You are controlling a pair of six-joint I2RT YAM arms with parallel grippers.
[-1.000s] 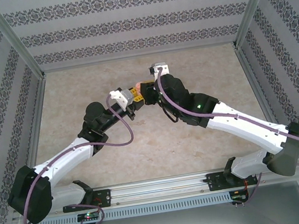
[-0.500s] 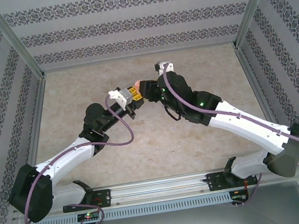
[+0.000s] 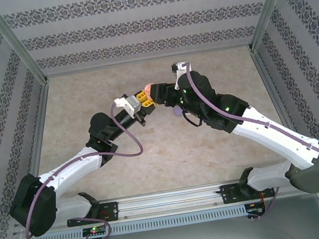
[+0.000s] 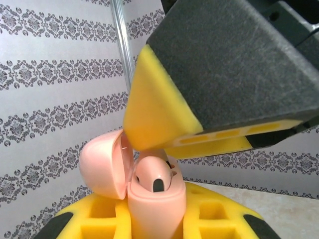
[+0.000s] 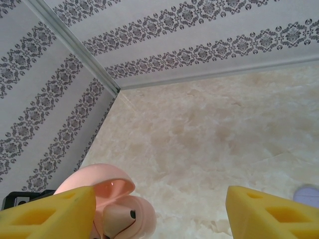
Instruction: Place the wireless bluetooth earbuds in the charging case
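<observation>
Left fingers are clamping the pink charging case and holding it up over the desk, around the middle, slightly toward the far side. Right fingers are sitting just beside the case, on its right side in the top view.

In the left wrist view the case is standing upright between the two yellow left fingers, with its lid hanging open to the left. One pinkish earbud is sitting in the case's well, with a dark spot facing the camera. A second earbud beside it: cannot tell, that part is hidden. One right finger, with a yellow pad on a dark body, is hanging just above the open case. Whether pad and case are touching, cannot tell.

In the right wrist view the right fingers are standing wide apart, open. The case is showing at bottom left, just beside the frame-left finger and partly behind it, lid up, with the earbud inside.

A small pale purple thing is lying on the desk under the right arm, apart from the case. It is too small to identify.

Patterned walls are enclosing the desk.
</observation>
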